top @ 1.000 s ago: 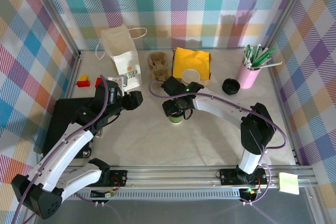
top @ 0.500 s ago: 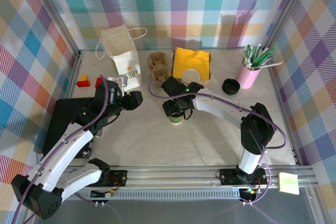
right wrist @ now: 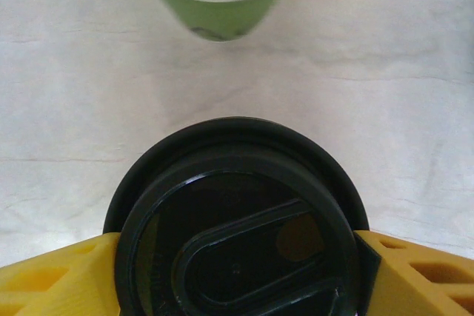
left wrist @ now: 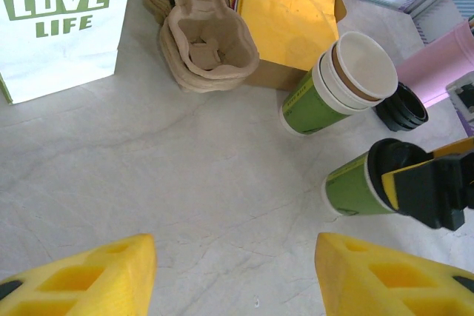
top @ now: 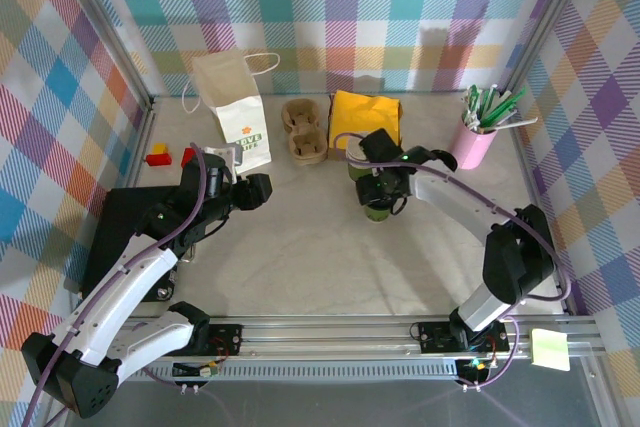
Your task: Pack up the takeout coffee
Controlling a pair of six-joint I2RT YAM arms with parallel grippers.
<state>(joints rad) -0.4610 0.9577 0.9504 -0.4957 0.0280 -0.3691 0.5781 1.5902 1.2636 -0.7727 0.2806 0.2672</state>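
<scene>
And it's moved! The right jaws have carried the takeout coffee [top: 377,211] away from the middle of the surface [top: 300,267], out toward 2 o'clock, while the left arm has stayed put. The right jaws are clamped on the cup, one yellow finger [right wrist: 52,275] on either side just under the black lid [right wrist: 237,234] (pressing at 9 and 3 o'clock in the wrist view). Whether the cup's base touches the surface, I cannot tell. Straight ahead of it at 12 o'clock, close by, is a stack of empty green cups [left wrist: 337,86], with the yellow bag [top: 367,112] behind. The left jaws are partly open, nothing between them, facing in from 9 o'clock. Farther out from the coffee: pulp tray [top: 303,129] at 11, white paper bag [top: 235,112] at 10, pink pen holder [top: 475,142] at 2.
</scene>
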